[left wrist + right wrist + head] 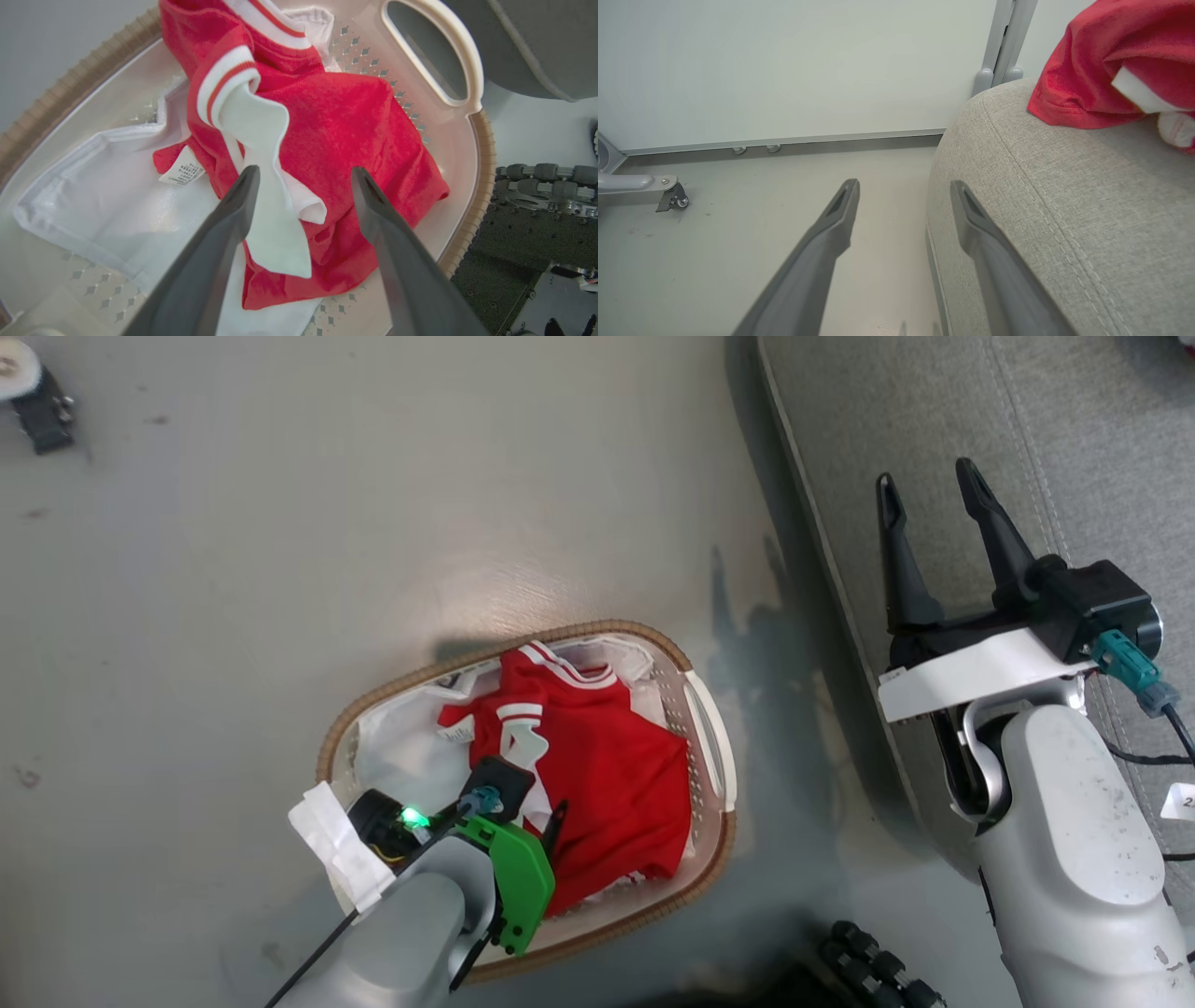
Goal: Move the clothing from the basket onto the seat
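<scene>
Here the pale grey floor (373,476) carries everything, and the large grey woven-fabric sofa seat (934,411) stands along the robot's right side. Near it on the floor, but apart from it, sits the oval white perforated plastic basket (597,625) with a brown woven rim. It holds a white cloth liner (93,196) and a crumpled bright red jersey (607,775) with white striped cuffs and collar. Another red garment (1101,56) with white trim lies on the seat's rounded top. The right gripper (926,474) hovers over the seat's edge, its dark fingers spread and empty. The left gripper (304,171) hangs inside the basket over the jersey, fingers parted either side of a white fold and clasping nothing; whether the tips touch the cloth I cannot tell. A small white care label (183,172) pokes from the jersey.
</scene>
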